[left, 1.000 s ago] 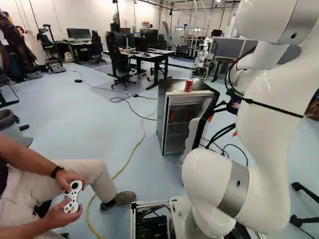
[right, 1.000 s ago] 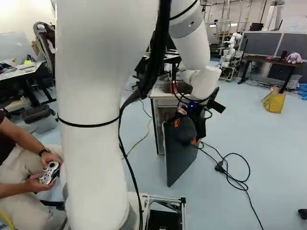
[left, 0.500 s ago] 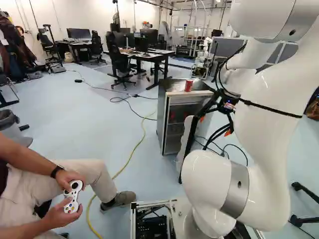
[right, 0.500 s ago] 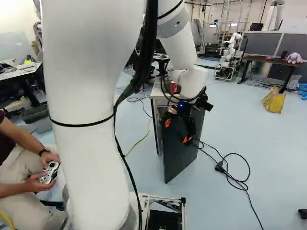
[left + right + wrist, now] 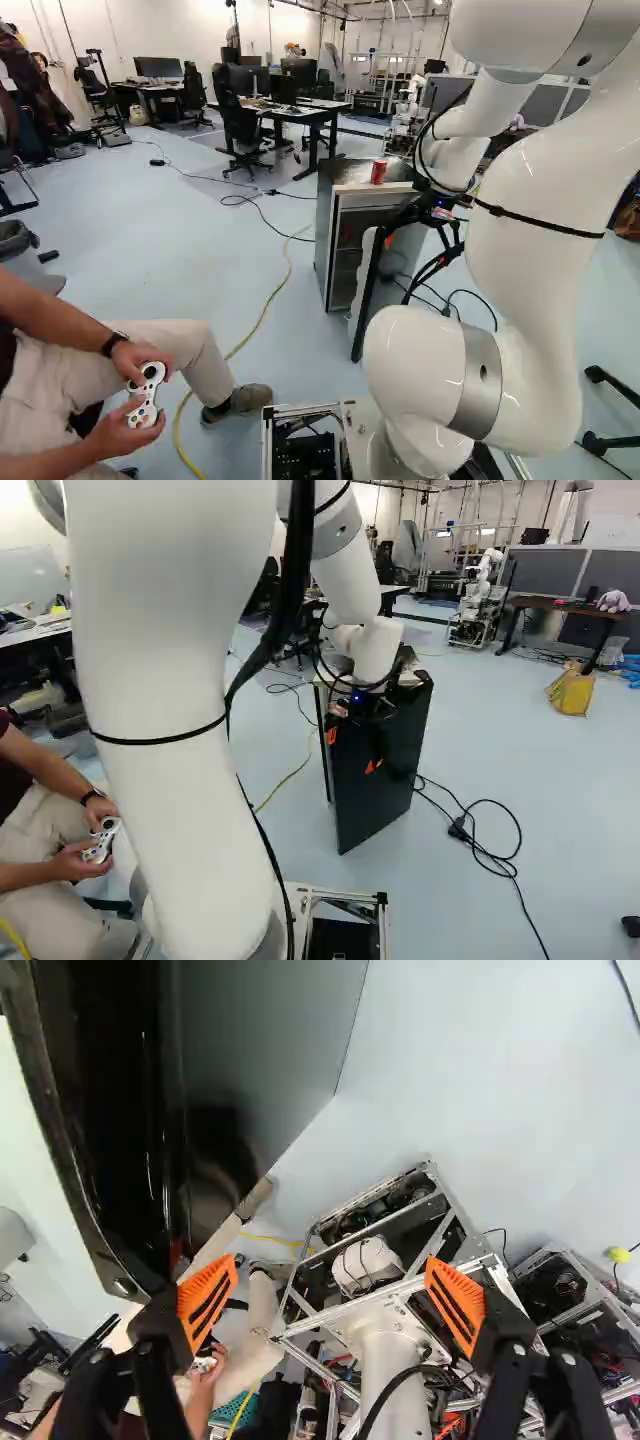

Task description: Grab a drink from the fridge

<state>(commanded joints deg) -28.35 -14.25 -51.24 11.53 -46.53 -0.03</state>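
In the right base view my gripper [image 5: 352, 751] is at the fridge door [image 5: 380, 780], its orange pads showing against the dark outer face. The wrist view has the gripper [image 5: 331, 1300] with its fingers wide apart and nothing between them; the door's glossy black edge [image 5: 130, 1130] runs close beside one finger. The fridge [image 5: 336, 215] has its door standing partly open, white lining [image 5: 362, 285] toward the inside. Dim reddish shapes show within, too unclear to name. A red can [image 5: 378, 171] stands upright on top; the arm hides it in the right base view.
A person with a controller [image 5: 147, 395] sits close at the left. A yellow cable [image 5: 265, 310] and black cables [image 5: 480, 830] lie on the floor. A desk [image 5: 310, 115] with chairs is behind the fridge; another robot [image 5: 482, 590] stands farther back.
The arm and gripper have moved left in both base views. The door's free edge has swung left too, covering more of the fridge front in the left base view. The base stays put.
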